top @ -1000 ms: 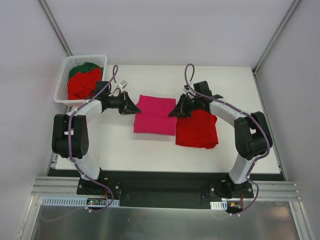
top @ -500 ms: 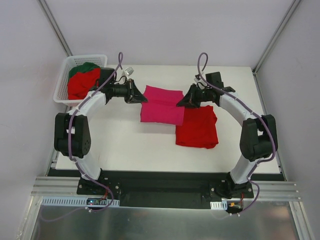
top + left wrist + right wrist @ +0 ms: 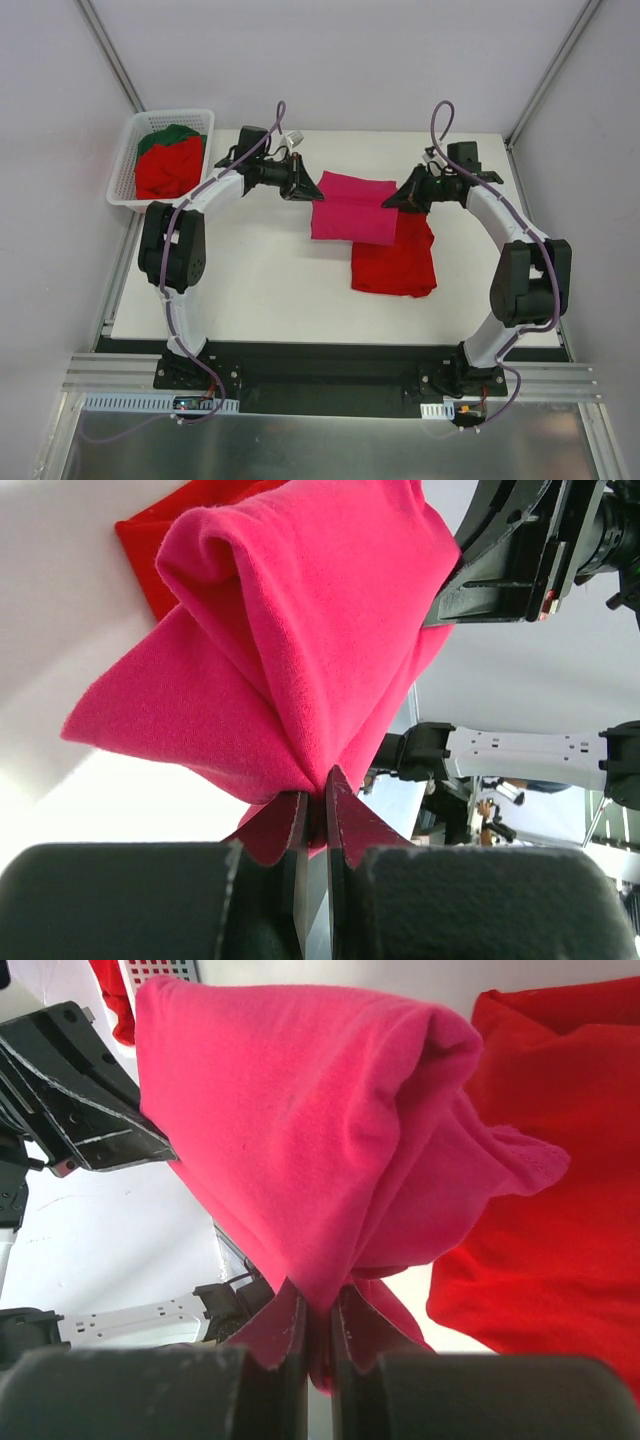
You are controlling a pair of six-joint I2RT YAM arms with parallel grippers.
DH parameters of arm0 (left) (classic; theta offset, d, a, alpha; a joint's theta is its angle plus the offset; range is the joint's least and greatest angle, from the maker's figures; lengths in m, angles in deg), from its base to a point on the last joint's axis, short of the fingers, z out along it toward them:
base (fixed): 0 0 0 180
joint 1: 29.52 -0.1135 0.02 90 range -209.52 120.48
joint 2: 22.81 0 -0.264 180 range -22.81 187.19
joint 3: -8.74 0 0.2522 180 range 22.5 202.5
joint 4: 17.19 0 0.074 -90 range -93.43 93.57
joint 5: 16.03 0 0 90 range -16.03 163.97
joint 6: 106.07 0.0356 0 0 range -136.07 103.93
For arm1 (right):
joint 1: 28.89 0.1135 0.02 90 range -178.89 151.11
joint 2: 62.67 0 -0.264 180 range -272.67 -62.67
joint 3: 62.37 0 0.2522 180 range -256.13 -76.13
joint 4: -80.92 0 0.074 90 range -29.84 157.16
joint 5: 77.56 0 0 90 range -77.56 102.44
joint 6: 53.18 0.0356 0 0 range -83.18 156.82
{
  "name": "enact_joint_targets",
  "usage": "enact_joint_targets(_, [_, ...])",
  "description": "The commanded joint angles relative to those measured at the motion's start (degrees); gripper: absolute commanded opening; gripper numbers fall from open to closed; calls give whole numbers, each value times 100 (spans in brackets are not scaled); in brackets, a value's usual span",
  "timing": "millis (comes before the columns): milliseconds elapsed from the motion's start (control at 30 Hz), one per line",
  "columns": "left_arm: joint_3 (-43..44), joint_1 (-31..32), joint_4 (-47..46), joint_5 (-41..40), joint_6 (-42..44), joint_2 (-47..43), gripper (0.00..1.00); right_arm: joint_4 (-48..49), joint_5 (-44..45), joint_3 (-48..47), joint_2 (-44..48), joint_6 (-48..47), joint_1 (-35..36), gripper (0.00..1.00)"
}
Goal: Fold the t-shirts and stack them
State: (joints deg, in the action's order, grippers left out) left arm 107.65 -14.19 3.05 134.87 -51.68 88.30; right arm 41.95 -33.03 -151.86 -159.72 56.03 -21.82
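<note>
Shirts meet at the far middle of the table (image 3: pixel 250 280): the pink shirt (image 3: pixel 353 208), folded, is pinched at 9 o'clock by the left gripper (image 3: pixel 314 192) and at 3 o'clock by the right gripper (image 3: pixel 390 202). Its near edge overlaps the red shirt (image 3: pixel 393 262), and bare tabletop lies open toward 7 o'clock. From the left wrist, jaws nearly together bite the middle of a pink side edge. From the right wrist, jaws likewise clamp the middle of the opposite edge, with red cloth at 3 o'clock.
</note>
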Motion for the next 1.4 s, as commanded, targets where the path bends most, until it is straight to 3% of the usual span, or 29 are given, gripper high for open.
enact_joint_targets(0, [467,101,-50,-26,-112,112,0,-335,47,-101,433,-276,-364,1])
enact_joint_targets(500, [1382,664,-59,-8,-411,921,0,-406,3,444,697,-426,-1067,2])
enact_joint_targets(967, [2120,1024,-59,-114,-727,1466,0,-511,-181,172,328,-531,-1674,1])
enact_joint_targets(1367, [2085,1226,-59,-140,-745,1466,0,-564,-190,506,258,-654,-1770,1])
